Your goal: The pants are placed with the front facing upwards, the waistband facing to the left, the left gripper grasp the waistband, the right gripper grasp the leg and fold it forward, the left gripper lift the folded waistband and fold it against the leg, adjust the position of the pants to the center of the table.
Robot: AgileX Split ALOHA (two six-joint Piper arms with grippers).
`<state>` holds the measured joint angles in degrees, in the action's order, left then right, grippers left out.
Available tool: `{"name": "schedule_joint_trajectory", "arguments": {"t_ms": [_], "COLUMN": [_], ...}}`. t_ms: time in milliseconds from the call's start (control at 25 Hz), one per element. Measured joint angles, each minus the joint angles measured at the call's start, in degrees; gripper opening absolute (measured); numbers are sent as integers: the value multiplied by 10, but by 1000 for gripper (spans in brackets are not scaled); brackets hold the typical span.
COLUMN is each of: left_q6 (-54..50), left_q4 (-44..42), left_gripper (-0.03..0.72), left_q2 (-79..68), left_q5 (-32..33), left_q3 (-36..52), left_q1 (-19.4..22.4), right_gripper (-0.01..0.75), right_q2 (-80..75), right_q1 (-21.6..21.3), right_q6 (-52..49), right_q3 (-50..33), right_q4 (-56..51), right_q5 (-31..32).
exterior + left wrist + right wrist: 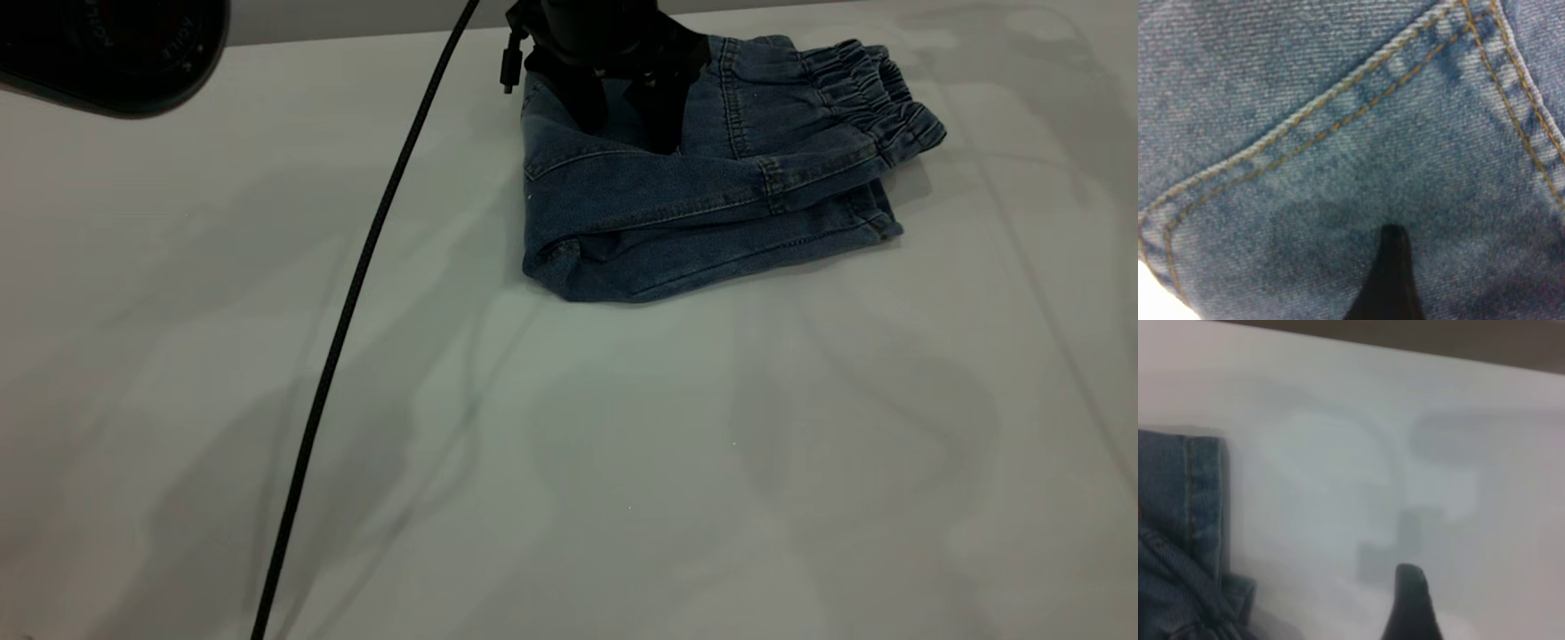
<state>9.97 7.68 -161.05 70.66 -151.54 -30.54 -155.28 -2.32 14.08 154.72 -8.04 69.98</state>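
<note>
Denim is lying in a folded bundle at the far edge of the table (569, 462), a little right of its middle: the pants (676, 222) are doubled over, with the waistband (876, 93) sitting on top at the bundle's right end and the fold at its left, so the long axis is running left to right along that far edge. A black gripper, which I am taking for the left gripper (622, 124) since its wrist camera is filled with denim and tan stitching, is pressing down on the far-left part of the bundle; its jaws are looking open, as two dark fingers are showing spread apart against the cloth. In its own wrist view the right gripper (1411, 607) is hovering over bare table just beside a stitched hem, holding nothing that can be seen, its jaw state unclear. Folding is looking done, so the remaining move is probably the shift to the centre, which is lying toward the near edge from the bundle, and the left gripper is already touching it
</note>
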Motion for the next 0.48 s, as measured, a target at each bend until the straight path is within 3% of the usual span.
{"name": "schedule_joint_trajectory", "arguments": {"t_ms": [480], "left_q6": [-4], "left_q4": [-6], "left_gripper": [580], "left_q2": [-5], "left_q5": [-22], "left_q3": [-41], "left_q1": [-40], "right_gripper": [440], "right_q2": [0], "right_q1": [0], "right_q6": [0], "right_q3": [0], "right_q4": [0], "right_q5": [0]}}
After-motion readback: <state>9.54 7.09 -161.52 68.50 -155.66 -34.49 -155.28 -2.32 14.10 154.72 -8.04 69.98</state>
